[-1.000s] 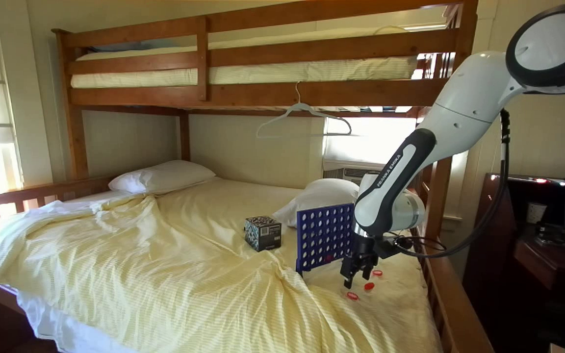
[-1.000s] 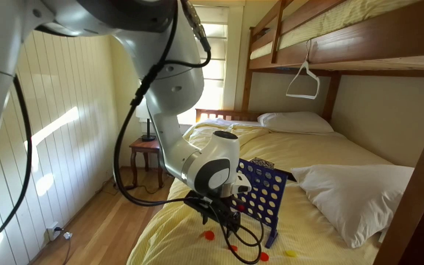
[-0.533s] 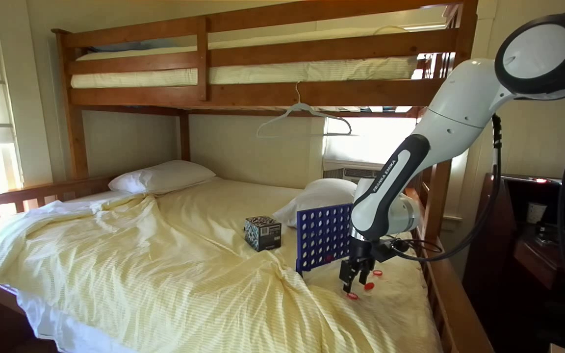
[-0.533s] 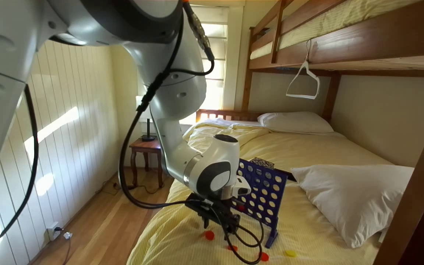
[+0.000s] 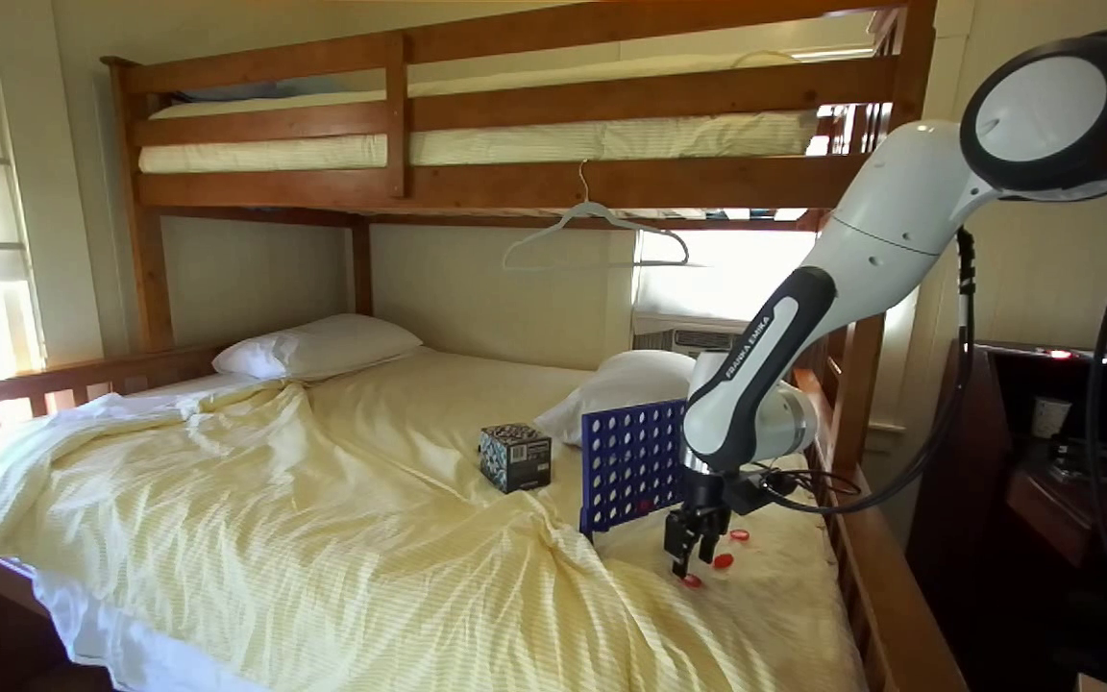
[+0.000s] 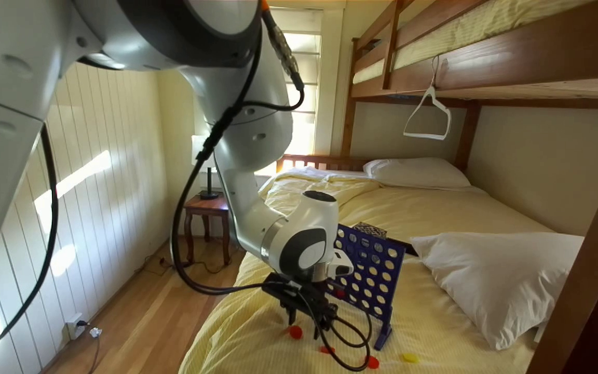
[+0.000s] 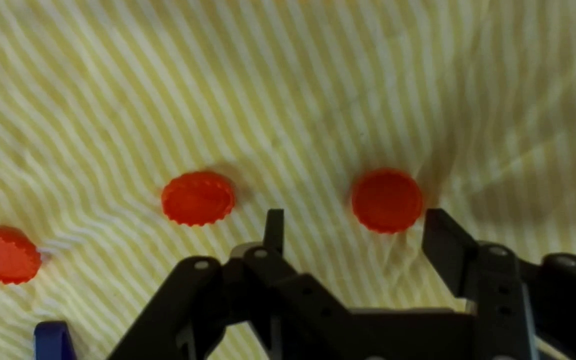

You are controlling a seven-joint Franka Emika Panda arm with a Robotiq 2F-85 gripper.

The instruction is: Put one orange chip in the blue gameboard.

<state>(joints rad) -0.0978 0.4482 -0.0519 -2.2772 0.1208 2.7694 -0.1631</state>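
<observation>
In the wrist view an orange-red chip (image 7: 387, 201) lies flat on the striped sheet between the fingertips of my gripper (image 7: 354, 212). The right finger (image 7: 445, 245) is close to the chip's edge, while a wide gap separates it from the left one. Two more orange-red chips, a tilted one (image 7: 198, 198) and a far-left one (image 7: 4, 254), lie to the left. An exterior view has my gripper (image 5: 693, 567) low over the nearest chip (image 5: 693, 580). The upright blue gameboard (image 5: 626, 466) stands beside the arm, partly covered by it, with a red chip (image 5: 645, 505) in a low hole.
A yellow chip (image 6: 410, 358) lies near the gameboard's foot (image 6: 383, 337). Behind the board sit a dark patterned cube (image 5: 515, 457) and a white pillow (image 6: 501, 280). Rumpled yellow bedding (image 5: 352, 538) covers the bed, and a wooden rail (image 5: 885, 596) runs along its side.
My gripper has come down toward the nearest chip. Its fingers have drawn closer together. The chips and gameboard have stayed in place.
</observation>
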